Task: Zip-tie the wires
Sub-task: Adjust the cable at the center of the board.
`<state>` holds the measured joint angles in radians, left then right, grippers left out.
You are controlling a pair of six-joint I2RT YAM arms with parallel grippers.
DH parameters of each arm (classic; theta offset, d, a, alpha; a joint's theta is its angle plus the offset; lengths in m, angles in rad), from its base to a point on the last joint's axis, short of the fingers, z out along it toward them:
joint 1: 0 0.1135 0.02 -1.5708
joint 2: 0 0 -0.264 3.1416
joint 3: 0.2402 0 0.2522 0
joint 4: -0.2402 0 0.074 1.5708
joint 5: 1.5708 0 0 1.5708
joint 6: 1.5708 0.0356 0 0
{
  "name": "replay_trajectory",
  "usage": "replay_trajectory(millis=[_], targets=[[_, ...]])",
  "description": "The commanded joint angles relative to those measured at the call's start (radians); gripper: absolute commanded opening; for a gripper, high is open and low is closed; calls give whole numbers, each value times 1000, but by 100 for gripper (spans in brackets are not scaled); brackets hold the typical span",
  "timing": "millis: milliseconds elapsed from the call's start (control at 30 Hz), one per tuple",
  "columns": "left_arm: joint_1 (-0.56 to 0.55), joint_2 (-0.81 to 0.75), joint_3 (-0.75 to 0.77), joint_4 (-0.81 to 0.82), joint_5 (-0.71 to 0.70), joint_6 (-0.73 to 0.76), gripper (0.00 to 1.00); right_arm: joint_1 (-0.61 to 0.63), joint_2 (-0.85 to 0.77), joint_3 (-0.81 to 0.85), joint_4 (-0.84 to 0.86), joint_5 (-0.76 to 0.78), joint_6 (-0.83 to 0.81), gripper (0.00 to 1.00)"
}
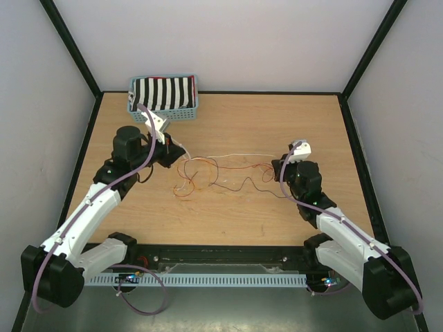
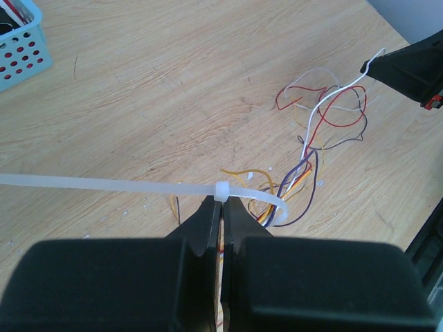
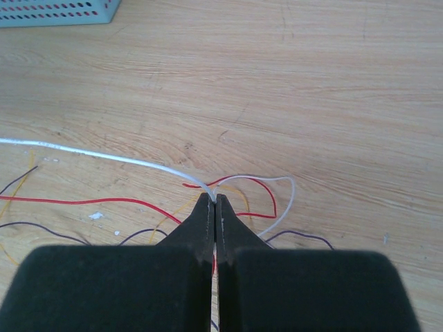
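The wires (image 1: pixel 208 173) lie in a loose tangle across the middle of the wooden table (image 1: pixel 277 117), their long axis running left to right between the two arms. One white strand (image 3: pixel 104 155) is drawn out nearly straight along that same line, above the red, orange and dark loops.

The right gripper (image 1: pixel 279 168) is clenched on this strand at the tangle's right end, fingertips pressed together with the strand leaving them toward the left. At the left end, the left gripper (image 1: pixel 169 153) is closed on a pale zip tie (image 2: pixel 104 183), pinching it just under the square head. In the left wrist view, the tie's long tail points straight out to the left, level with the tabletop, and its short end curls down on the right over a gathered cluster of orange, purple and white strands right at the fingertips.

Bare wood lies open beyond the tangle and to its right. A blue basket (image 1: pixel 163 111) holding a striped cloth (image 1: pixel 163 91) sits in the far left corner, near the left arm and well apart from the wires. Black-framed walls (image 1: pixel 387 138) close the table's sides.
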<state>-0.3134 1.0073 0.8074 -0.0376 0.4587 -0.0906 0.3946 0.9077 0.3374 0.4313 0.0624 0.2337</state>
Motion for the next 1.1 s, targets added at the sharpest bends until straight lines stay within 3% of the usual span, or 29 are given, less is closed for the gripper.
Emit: replay_trajectory(millis=[0,500,700,767,833,900,1067], targets=[[10,-22,51,1,0,-4,0,-25,-19,-15,-8,29,39,0],[26,-15,59,1,11,-13,0,-63,3,-3,-49,66,84,0],[27,-5,67,4,26,-20,0,-65,29,23,-3,-140,13,0],[27,0,71,4,33,-21,0,-64,40,37,-20,-158,-2,6],[26,1,74,4,33,-19,0,-63,31,39,-23,-161,-13,28],[27,-1,77,4,30,-17,0,-64,10,38,-19,-173,-26,41],[26,3,84,-1,32,-9,0,-64,-40,81,-26,-288,-77,57]])
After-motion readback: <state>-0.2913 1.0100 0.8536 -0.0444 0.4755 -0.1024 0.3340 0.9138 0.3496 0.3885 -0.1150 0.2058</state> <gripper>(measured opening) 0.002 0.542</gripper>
